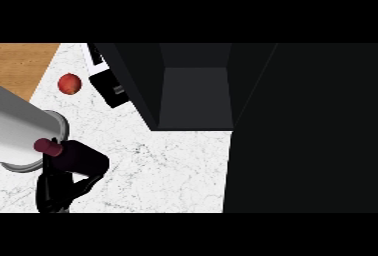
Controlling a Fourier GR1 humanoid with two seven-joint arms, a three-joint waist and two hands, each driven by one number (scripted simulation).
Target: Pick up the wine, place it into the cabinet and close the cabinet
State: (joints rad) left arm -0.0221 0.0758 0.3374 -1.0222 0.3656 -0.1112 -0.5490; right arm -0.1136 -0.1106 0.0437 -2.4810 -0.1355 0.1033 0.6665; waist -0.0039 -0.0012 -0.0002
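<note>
Gripping the wine (63, 151) in left hand (70, 175) fingers (lifted off bench (170, 170)?), cabinet (193, 95) open, placing and closing left.

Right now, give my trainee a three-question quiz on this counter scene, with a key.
1. True or false: the dark red wine bottle already stands inside the black cabinet.
2. Which hand holds the bottle: A) left hand, B) right hand?
3. Fill in: the small round red fruit lies on the ____ marble counter.

Key:
1. False; it is held over the counter, outside the open cabinet.
2. A.
3. White.
</note>
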